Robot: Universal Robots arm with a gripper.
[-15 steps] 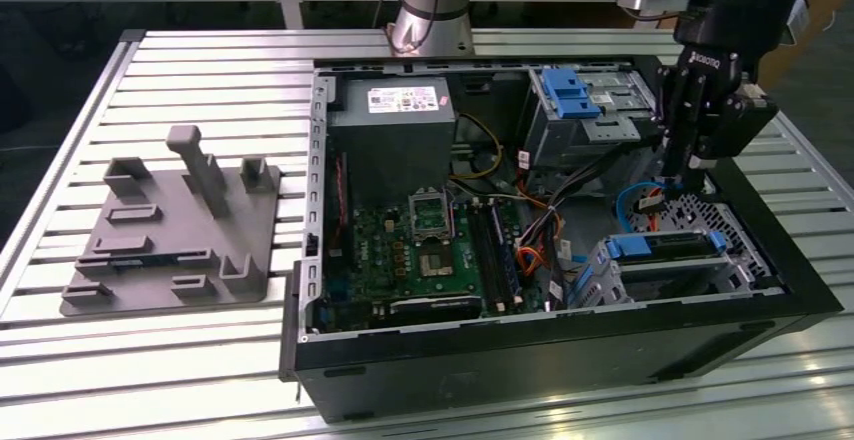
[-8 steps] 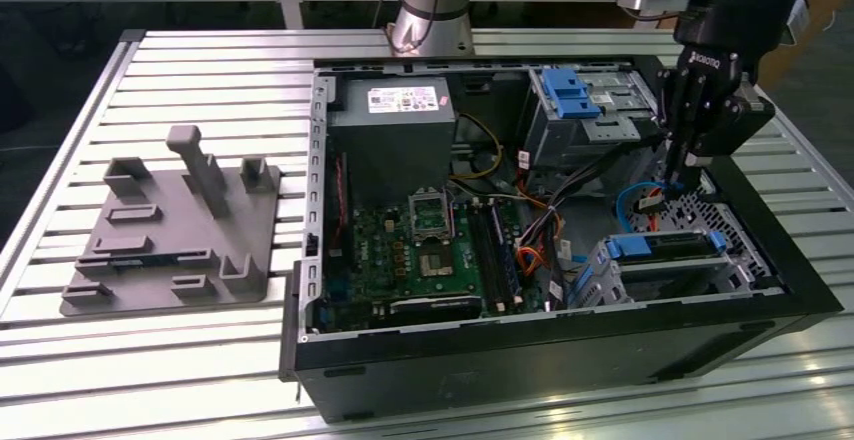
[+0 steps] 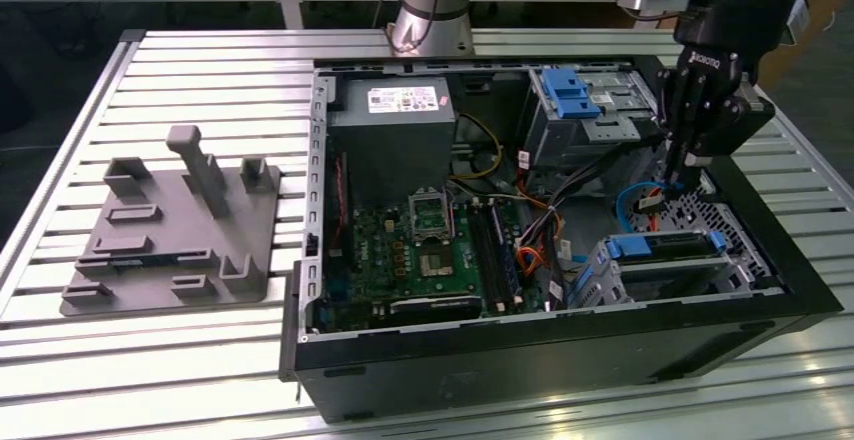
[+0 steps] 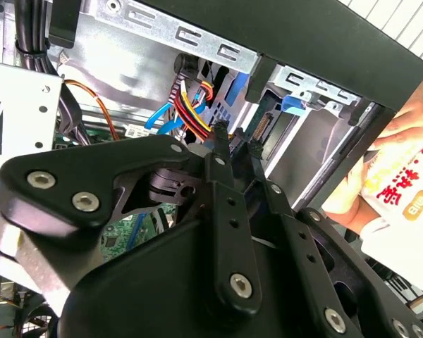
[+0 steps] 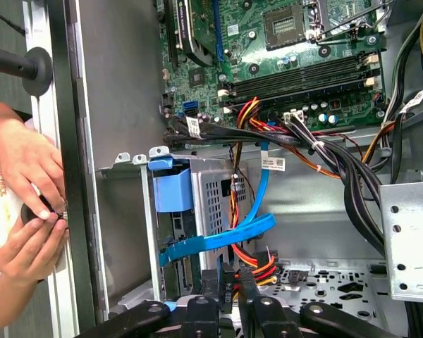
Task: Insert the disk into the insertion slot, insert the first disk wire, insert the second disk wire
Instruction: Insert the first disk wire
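Disk: standing on edge inside the insertion slot, in the computer case's corner on the exterior view's right; long axis set across that view, blue carrier ends shown at both sides.
Hand: held over the gap behind the slot, fingers narrowed onto the black plug of a disk wire (red, yellow and black strands).
Edges: case wall just beside the slot; taller drive cage beyond.
Room: crossed by a blue data cable.

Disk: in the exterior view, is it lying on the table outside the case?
No, the disk sits in the low metal cage inside the open computer case, on the exterior view's right.
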